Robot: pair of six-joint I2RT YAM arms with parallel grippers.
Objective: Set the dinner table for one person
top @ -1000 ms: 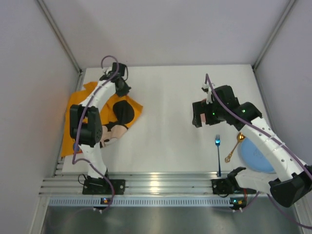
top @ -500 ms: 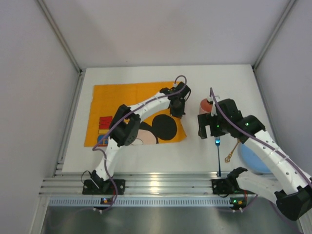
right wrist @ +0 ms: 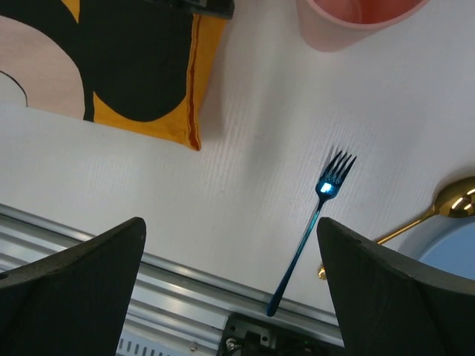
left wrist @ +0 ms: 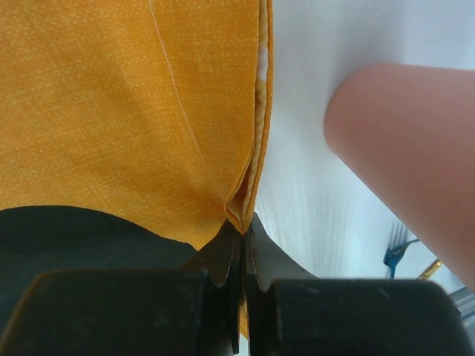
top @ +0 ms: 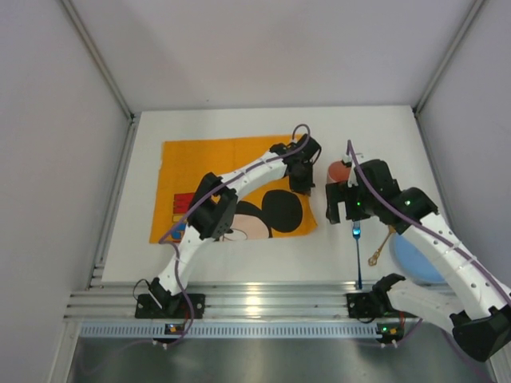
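My left pincer (left wrist: pixel 242 233) is pinched tight on the right edge of the orange placemat (left wrist: pixel 133 111), which lies on the white worktop (top: pixel 239 259) under both arms. A pink cup (left wrist: pixel 401 141) crowds that edge. My right pincer (right wrist: pixel 228 220) hangs wide and empty above the fork (right wrist: pixel 308 230), with the spoon (right wrist: pixel 454 200) and blue plate (top: pixel 419 255) beside it.

Left end effector (left wrist: pixel 242 239) is clamped (arm outstretched); right end effector (right wrist: pixel 230 230) gapes wide.
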